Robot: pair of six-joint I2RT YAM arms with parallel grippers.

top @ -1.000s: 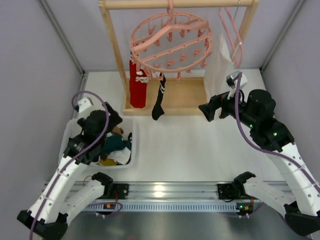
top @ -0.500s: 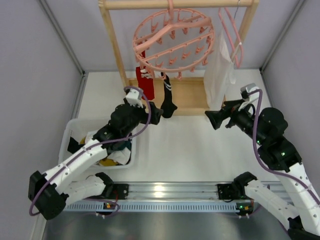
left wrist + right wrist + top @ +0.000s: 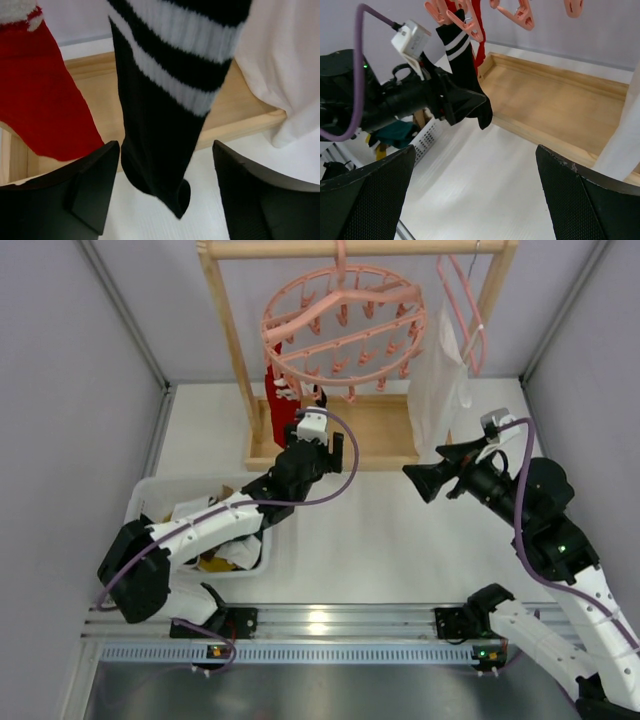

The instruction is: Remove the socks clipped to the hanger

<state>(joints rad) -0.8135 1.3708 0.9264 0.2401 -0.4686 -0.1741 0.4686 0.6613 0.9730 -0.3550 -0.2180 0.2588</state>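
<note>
1. The left end effector is open, and the toe of the black sock hangs between its spread fingers, ungripped.
2. A red sock hangs just left of that end effector, and a white cloth hangs to its right.
3. Both socks are clipped to the pink ring hanger above it.
4. The right end effector is open and empty over the worktop, with the black sock ahead of it, well apart.
</note>
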